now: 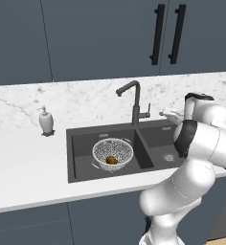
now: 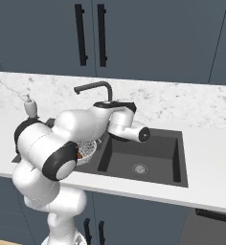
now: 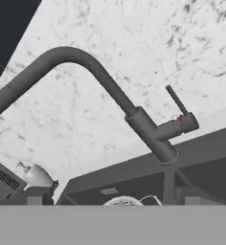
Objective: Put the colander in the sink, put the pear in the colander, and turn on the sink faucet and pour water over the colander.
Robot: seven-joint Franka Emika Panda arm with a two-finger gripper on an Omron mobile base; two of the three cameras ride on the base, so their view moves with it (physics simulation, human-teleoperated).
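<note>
Closing in on the faucet step now, by the look of it. Starting at the far left, the white soap dispenser stands on the pale surface just beside the sink, and it is no part of the job. Next along, in the left basin, the colander sits upright on the dark floor of the sink, and the pear lies inside it, low in the bowl. So the first two parts of the task look done from how things lie.

Moving right, the sink faucet rises from the back rim between the two basins, its hooked spout reaching left so the outlet hangs roughly over the colander's side. Its small side lever juts out to the right of the stem and stands tilted up in the hand view; no water is visible, so I judge the tap is off.

Right again, the arm folds over the right basin, and the pincer hovers near the lever with its jaws spread wide, holding nothing, apart from the handle.

What the next move calls for, as I read it: bring the pincer the last stretch to that lever, push or lift it to start the flow, and check the spout is aimed over the colander.
</note>
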